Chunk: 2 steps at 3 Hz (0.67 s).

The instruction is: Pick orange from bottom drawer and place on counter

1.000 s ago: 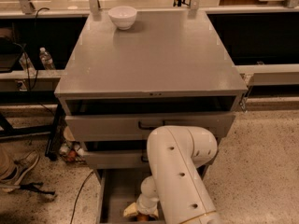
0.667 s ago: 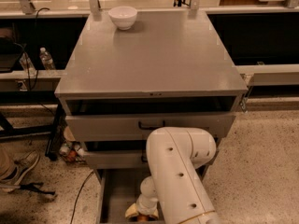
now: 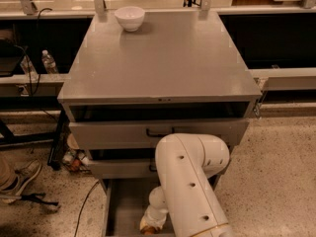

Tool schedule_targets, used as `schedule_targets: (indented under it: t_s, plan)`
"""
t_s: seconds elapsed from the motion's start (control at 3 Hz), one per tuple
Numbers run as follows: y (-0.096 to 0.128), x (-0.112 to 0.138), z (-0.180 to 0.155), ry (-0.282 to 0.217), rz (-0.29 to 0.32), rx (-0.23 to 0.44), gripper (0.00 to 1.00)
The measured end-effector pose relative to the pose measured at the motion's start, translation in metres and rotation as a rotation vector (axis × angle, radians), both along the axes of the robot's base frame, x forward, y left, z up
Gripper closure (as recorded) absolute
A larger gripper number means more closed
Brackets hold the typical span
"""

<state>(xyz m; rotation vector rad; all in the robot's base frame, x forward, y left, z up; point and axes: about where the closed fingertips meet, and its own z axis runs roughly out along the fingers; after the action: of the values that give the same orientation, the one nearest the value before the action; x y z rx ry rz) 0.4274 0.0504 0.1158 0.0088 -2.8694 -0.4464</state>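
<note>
Camera view: gripper (image 3: 149,221) closing in bottom drawer (image 3: 126,206) at orange (image 3: 146,228), hold unclear.

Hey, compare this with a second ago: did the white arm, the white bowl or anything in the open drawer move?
Only the gripper has visibly changed: its fingers have moved closer together. The tool stays low in the open bottom grey metal drawer, mostly hidden behind the white robot arm. The small white bowl remains at the far left of the flat grey metal counter.
</note>
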Motion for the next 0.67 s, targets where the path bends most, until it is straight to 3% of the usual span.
schedule_targets:
  t_s: [0.33,0.67]
  plan:
    - [-0.011,0.006,0.031,-0.061,0.015,0.038,1.0]
    - [-0.025,0.009,0.062,-0.104,0.021,0.069,1.0]
